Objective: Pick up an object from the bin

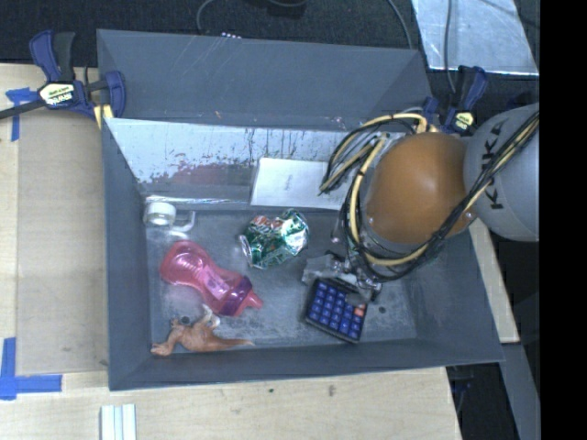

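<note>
Top edge of blue calculator [336, 312] hidden by gripper [354, 278]; arm [506, 174] cropped at right.

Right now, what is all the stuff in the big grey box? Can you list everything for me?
bin: one, grey metal, holds everything below
bottle: one, pink, lying on its side, left part of the floor
crumpled can: one, green and white, middle of the floor
calculator: one, blue keys, front right, partly under the gripper
toy animal: one, tan, front left corner
clear thing with a white cap: one, back left
card: one, white, against the back wall
gripper: one, dark, just above the calculator's top edge
orange cover: one, on the wrist, with cables around it
</note>
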`<state>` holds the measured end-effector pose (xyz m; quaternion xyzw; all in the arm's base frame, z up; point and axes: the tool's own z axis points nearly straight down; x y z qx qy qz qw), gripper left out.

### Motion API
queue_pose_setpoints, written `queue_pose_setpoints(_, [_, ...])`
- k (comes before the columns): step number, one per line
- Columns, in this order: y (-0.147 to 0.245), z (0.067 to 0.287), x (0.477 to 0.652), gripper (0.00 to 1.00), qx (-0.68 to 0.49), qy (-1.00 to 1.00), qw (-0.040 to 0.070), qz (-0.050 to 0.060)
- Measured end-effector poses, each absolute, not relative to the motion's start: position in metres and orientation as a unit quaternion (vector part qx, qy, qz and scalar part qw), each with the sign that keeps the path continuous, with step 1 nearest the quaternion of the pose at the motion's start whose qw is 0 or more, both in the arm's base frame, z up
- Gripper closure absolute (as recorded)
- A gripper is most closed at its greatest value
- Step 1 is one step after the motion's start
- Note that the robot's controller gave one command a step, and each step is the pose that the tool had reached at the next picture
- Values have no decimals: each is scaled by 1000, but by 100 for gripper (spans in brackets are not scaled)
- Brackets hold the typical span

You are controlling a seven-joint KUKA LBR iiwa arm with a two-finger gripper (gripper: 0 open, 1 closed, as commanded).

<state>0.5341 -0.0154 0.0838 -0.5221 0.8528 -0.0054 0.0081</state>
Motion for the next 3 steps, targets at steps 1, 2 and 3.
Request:
queue_pose_setpoints(1, [-15, 100, 533, 100, -522, 853, 6, -4])
queue_pose_setpoints(2, [-15, 123, 533, 100, -522, 853, 6, -3])
queue_pose_setpoints(3, [-15, 141, 534, 100, -522, 853, 8, -5])
